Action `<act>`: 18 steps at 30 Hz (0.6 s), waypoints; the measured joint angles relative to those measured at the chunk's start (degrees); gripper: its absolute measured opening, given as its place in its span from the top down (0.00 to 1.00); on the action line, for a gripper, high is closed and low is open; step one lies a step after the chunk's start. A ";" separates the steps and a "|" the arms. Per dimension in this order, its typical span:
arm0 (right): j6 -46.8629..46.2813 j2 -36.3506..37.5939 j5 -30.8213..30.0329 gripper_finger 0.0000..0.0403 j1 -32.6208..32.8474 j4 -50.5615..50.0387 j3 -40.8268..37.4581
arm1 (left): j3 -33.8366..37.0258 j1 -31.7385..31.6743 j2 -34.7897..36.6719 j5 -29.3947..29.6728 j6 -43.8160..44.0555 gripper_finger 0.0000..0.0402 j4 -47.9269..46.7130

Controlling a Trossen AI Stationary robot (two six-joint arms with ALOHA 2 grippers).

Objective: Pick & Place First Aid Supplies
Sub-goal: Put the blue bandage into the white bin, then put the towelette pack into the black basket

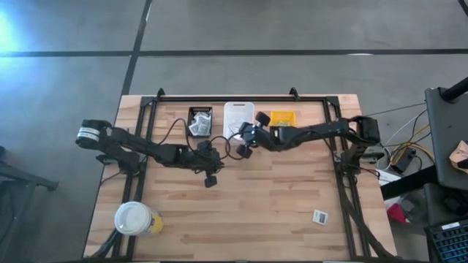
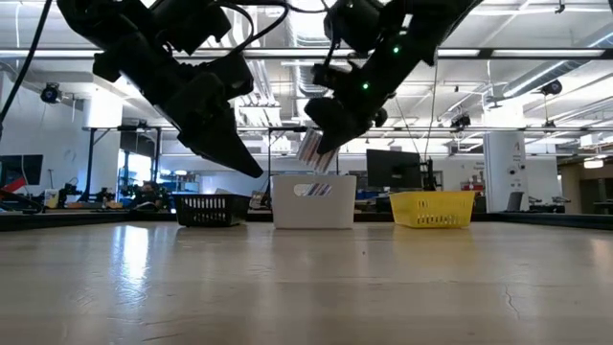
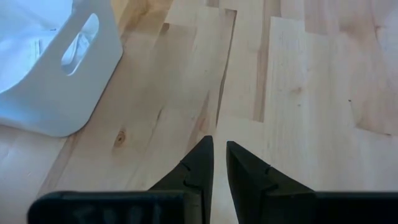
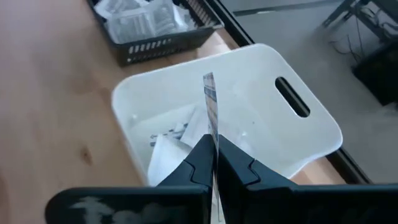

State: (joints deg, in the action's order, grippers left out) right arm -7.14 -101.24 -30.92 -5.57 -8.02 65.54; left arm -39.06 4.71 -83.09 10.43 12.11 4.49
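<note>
My right gripper (image 4: 214, 163) hangs over the white bin (image 4: 249, 87), shut on a blue-striped white packet (image 4: 210, 109). In the low view the packet (image 2: 312, 149) juts down from the gripper (image 2: 324, 144) above the bin (image 2: 311, 203). More white packets (image 4: 171, 140) lie inside the bin. My left gripper (image 3: 219, 163) hovers over bare wood just left of the bin's near corner (image 3: 59, 93), its fingers a narrow gap apart with nothing between them. In the high view both grippers, left (image 1: 216, 159) and right (image 1: 247, 131), meet near the bin (image 1: 235, 117). My right gripper pinches the packet's upper end between its two fingers. The fingers slant down from the table's right side. The packet stands edge-on and sticks out past the fingertips, lifted clear above the bin's opening.
A black bin (image 1: 200, 120) holding packets sits left of the white one, a yellow bin (image 1: 282, 118) to its right. One packet (image 1: 319, 216) lies near the table's near right corner. A white-lidded cup (image 1: 134, 218) stands at the near left. Black frame rails (image 1: 241, 97) run along the far edge.
</note>
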 joint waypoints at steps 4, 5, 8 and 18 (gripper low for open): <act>-1.70 -1.45 0.02 0.98 -1.34 0.64 0.07 | -0.01 0.00 0.00 -0.08 0.36 0.87 -0.02; -2.20 -1.80 -0.02 0.98 -1.54 0.93 0.14 | -0.01 0.00 0.00 -0.06 0.36 0.87 -0.02; -3.25 -2.45 -0.03 0.98 -2.16 1.32 0.65 | -0.01 0.00 0.00 -0.06 0.36 0.87 0.02; -3.41 -2.49 2.69 0.84 -3.30 1.19 0.79 | -0.01 0.00 0.00 -0.26 0.36 0.87 -0.01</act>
State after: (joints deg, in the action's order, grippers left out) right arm -10.55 -103.72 -28.23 -8.86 -6.83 66.32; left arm -39.07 4.71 -83.09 10.17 12.47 4.48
